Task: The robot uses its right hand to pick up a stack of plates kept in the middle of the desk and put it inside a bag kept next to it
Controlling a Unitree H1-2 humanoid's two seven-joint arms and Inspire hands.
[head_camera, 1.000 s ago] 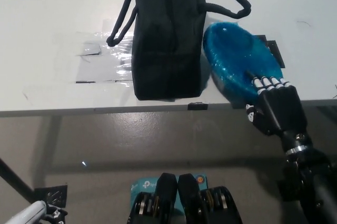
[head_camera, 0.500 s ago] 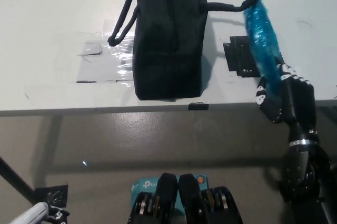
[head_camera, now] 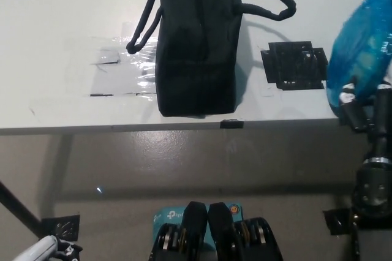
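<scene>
The stack of plates (head_camera: 361, 59), wrapped in blue film, is held off the surface (head_camera: 61, 22) at the far right edge of the view, tilted, with the black right robot hand (head_camera: 367, 105) closed on its near lower rim; the black bag (head_camera: 197, 40) stands well to the left of it, near the middle of the surface, its zip line running away from the camera and its cord handles fallen to either side. For the step in hand, the carry towards the bag, it is judged that the stack should be brought leftwards above the bag's top and turned edge-on, so that it can be lowered along the opening; whether the zip is parted cannot be told from here, and a shut mouth would stop the insertion; the right handle loop (head_camera: 269, 5) lies in the path and is best cleared from above; the grip on the slick film should be kept firm. A black marker (head_camera: 293, 65) on the surface lies bare. The white left robot hand (head_camera: 46, 250) rests at the lower left, its fingers not made out. Pale lettering on a teal patch (head_camera: 168, 217) at the bottom edge is mostly hidden and cannot be read with confidence.
</scene>
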